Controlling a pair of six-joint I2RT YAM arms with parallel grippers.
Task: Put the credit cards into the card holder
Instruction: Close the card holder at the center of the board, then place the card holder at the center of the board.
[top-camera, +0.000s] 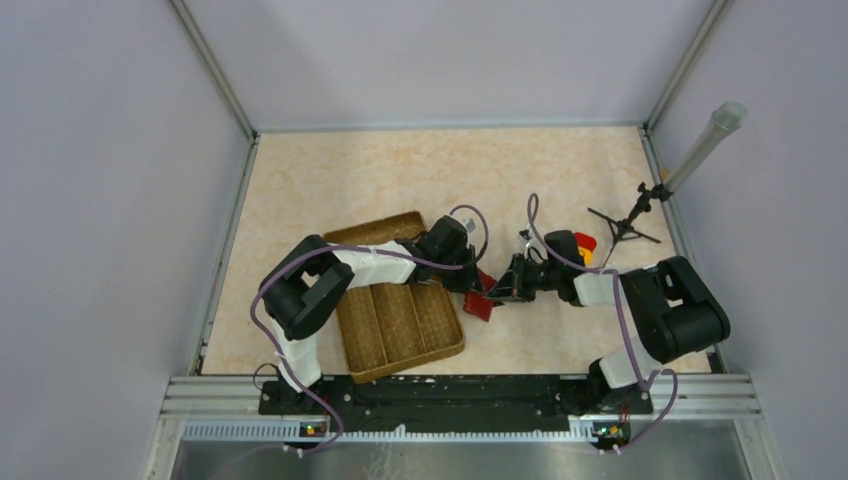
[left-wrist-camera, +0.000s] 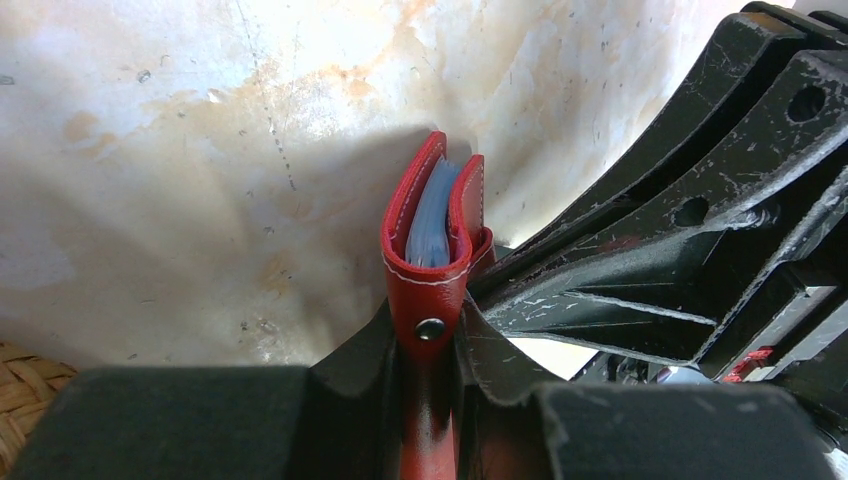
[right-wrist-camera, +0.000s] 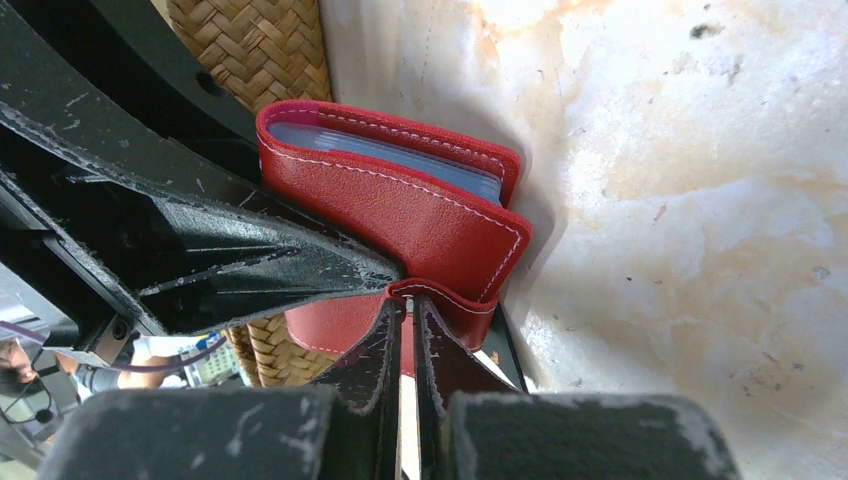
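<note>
The left gripper (top-camera: 472, 283) is pinching the dark red card holder (top-camera: 481, 303), its fingers (left-wrist-camera: 350, 370) clamping the spine strap on either side of the metal snap (left-wrist-camera: 431, 328). The right gripper (top-camera: 503, 292), at the holder's 3 o'clock, is squeezing a thin red flap with its fingers pressed together. The holder is sitting between both grippers, just off the woven tray's (top-camera: 400, 335) 3 o'clock edge, over the marbled table (top-camera: 350, 180). Its covers are gaping slightly, showing pale blue sleeves (left-wrist-camera: 432, 215) inside.
</note>
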